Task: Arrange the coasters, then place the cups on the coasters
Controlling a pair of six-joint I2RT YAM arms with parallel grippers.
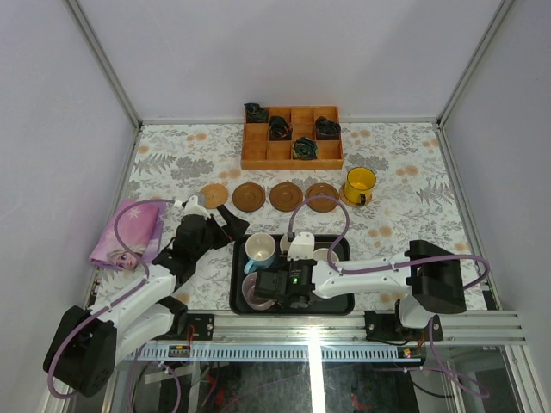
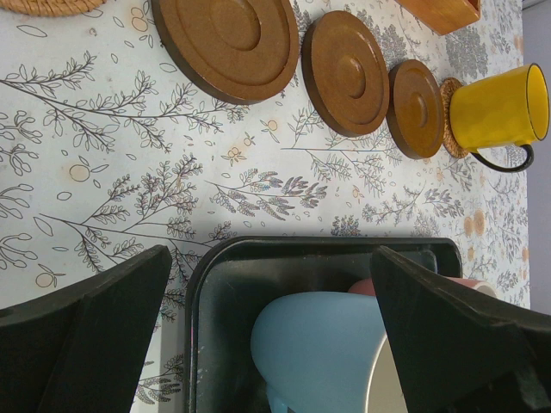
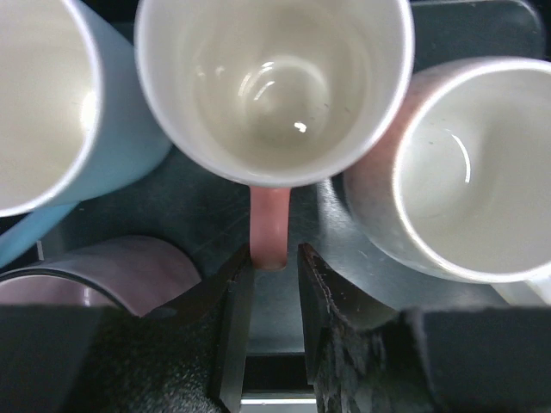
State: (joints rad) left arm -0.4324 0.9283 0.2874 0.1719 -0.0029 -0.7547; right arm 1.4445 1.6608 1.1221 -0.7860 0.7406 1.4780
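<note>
A tan woven coaster (image 1: 213,195) and three dark brown coasters (image 1: 249,197) (image 2: 344,70) lie in a row. At the row's right end the yellow cup (image 1: 360,184) (image 2: 495,107) stands on another tan coaster (image 2: 449,120). The black tray (image 1: 237,258) holds the light blue cup (image 1: 260,251) (image 3: 112,129), the mauve cup (image 1: 254,288) (image 3: 129,271), the cream cup (image 1: 325,255) (image 3: 465,172) and the pink cup (image 3: 274,86). My right gripper (image 3: 275,258) straddles the pink cup's handle (image 3: 269,228) with narrow jaws; a slim gap shows on one side. My left gripper (image 2: 271,258) hangs wide open just off the tray's back-left corner, behind and left of the blue cup (image 2: 318,344).
An orange wooden grid box (image 1: 292,136) with dark bundles stands at the back of the table. A pink and purple printed pouch (image 1: 129,234) lies at the left beside my left arm. Plain walls close in the table on three sides.
</note>
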